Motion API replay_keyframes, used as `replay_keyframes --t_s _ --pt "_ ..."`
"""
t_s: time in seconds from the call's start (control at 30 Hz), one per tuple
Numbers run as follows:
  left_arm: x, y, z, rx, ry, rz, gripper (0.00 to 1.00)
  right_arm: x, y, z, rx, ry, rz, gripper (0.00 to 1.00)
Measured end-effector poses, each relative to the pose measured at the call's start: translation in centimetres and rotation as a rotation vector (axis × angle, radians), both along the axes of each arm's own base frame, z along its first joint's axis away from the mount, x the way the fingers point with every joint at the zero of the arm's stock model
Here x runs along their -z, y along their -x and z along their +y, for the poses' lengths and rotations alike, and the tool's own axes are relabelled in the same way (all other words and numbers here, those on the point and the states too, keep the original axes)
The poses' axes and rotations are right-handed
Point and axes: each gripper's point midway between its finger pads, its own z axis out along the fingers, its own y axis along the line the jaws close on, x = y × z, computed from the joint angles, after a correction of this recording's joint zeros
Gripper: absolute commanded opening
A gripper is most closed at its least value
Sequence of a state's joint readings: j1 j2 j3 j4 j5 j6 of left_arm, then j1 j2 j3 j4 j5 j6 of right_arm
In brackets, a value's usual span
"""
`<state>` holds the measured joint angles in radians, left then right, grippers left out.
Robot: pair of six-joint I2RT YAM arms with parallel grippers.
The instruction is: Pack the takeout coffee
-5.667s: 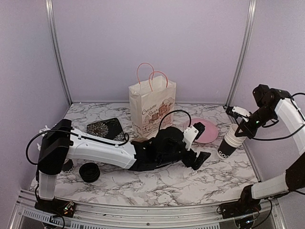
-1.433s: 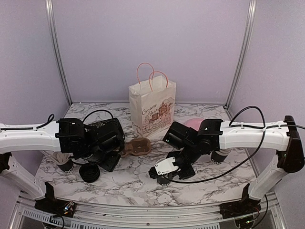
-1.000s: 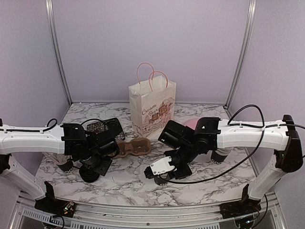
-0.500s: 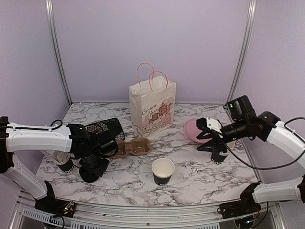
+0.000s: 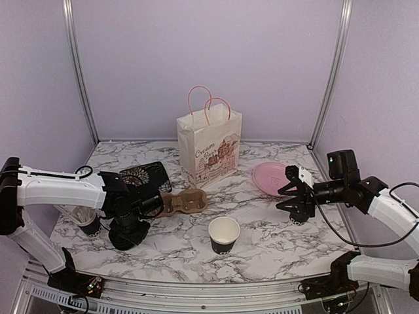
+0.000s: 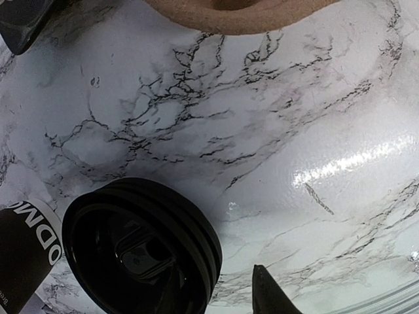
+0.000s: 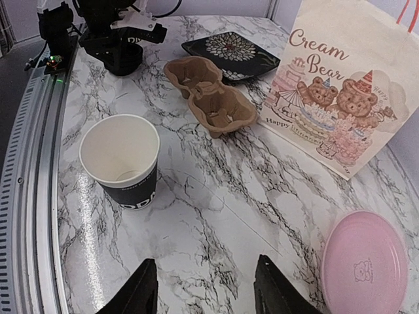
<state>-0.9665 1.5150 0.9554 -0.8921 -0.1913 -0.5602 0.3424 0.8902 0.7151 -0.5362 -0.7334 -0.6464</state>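
One takeout coffee cup (image 5: 224, 234) (image 7: 120, 159), black with a white inside and no lid, stands upright at the front middle of the marble table. A stack of round black lids (image 5: 123, 237) (image 6: 141, 252) sits at the front left. My left gripper (image 5: 127, 226) (image 6: 203, 289) is right over the stack and open. One fingertip (image 6: 272, 296) stands just outside the stack's rim and clear of it, while the other is lost in the dark of the lids. My right gripper (image 5: 287, 198) (image 7: 206, 291) hovers open and empty at the right, well away from the cup.
A "Cream Bear" paper bag (image 5: 208, 147) (image 7: 340, 98) stands at the back middle. In front of it lies a brown cardboard cup carrier (image 5: 183, 201) (image 7: 209, 98). A black patterned plate (image 5: 144, 175), a pink plate (image 5: 270, 178) (image 7: 363, 271) and a black cup of straws (image 5: 88, 224) are also there.
My right arm has drawn back to the right, leaving the cup standing alone. My left gripper has come down onto the lid stack, its jaws narrowing.
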Motion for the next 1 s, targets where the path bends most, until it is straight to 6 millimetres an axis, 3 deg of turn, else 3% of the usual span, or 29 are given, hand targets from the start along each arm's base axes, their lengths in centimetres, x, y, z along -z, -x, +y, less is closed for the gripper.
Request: replay_keyframes --t_s 0.4,0.77,1.0 --pt "0.1 0.0 0.3 -0.003 -0.011 0.006 0.14 -0.4 0.1 0.3 -0.017 -0.018 -0.008 0.49" --pt "-0.2 0.0 0.8 -0.003 -0.039 0.004 0.09 0.0 0.2 0.3 -0.022 -0.017 -0.005 0.49" --pt "-1.8 -0.3 0.1 -0.002 -0.010 -0.006 0.06 -0.1 0.3 0.3 -0.028 -0.022 -0.003 0.49"
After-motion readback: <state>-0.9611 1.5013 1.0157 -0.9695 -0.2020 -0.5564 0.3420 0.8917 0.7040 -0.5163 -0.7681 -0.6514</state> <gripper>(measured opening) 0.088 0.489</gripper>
